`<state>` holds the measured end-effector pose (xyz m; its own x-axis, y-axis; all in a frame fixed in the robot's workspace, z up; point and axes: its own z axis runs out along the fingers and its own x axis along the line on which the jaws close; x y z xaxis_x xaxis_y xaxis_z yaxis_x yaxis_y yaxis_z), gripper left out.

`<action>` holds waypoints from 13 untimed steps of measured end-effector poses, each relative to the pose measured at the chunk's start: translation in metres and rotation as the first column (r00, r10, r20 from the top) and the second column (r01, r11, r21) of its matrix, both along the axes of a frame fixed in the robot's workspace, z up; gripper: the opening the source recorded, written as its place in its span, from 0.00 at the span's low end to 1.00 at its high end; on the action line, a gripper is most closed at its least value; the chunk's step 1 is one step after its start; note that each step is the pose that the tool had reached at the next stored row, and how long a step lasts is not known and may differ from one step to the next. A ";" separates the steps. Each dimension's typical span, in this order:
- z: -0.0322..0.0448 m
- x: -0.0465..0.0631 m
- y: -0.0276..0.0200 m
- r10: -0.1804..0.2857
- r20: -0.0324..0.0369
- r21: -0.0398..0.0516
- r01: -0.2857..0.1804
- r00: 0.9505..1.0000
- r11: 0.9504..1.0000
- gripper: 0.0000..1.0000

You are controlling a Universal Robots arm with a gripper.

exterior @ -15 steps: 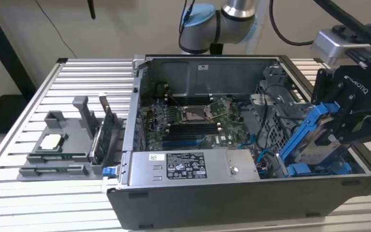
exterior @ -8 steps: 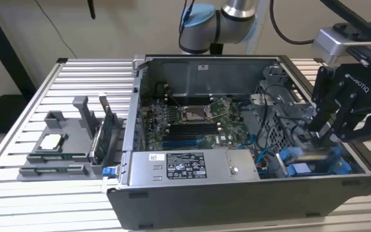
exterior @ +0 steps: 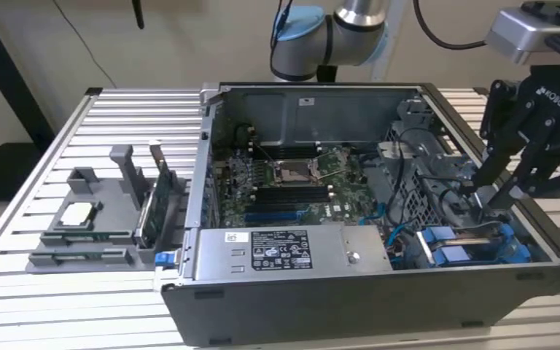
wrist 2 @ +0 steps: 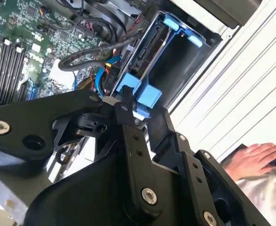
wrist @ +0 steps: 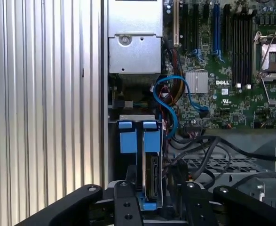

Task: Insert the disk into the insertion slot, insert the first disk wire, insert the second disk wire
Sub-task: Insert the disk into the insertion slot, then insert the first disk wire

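Note:
The disk (exterior: 455, 251) (wrist: 152, 176), silver in a bright blue carrier, stands on edge inside the insertion slot (wrist 2: 185, 61), the grey drive cage at the case's front corner on the exterior view's right. My black gripper (exterior: 494, 193) (wrist 2: 140, 110) (wrist: 152, 207) reaches down into the case at the disk's near end. Its fingers (wrist 2: 126, 106) sit on either side of the blue carrier tab (wrist 2: 142, 92), part open. Blue wires (wrist: 168, 101) and black wires (wrist: 208, 146) loop loose beside the cage, next to the disk.
The open computer case lies on a slatted metal table (exterior: 27, 292). It holds the grey power-supply box (exterior: 290, 249) and the motherboard (exterior: 290, 182). A grey parts holder (exterior: 95, 219) stands at the exterior view's left. A person's hand (wrist 2: 255, 157) rests outside the case.

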<state>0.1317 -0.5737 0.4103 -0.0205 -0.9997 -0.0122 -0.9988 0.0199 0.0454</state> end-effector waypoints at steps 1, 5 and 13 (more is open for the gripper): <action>0.0020 0.000 0.0001 0.000 0.000 0.000 0.000 1.000 1.000 0.40; 0.0103 0.000 0.0009 0.000 -0.002 0.000 0.000 1.000 1.000 0.40; 0.0109 0.000 0.0018 0.000 -0.002 -0.001 0.000 1.000 1.000 0.40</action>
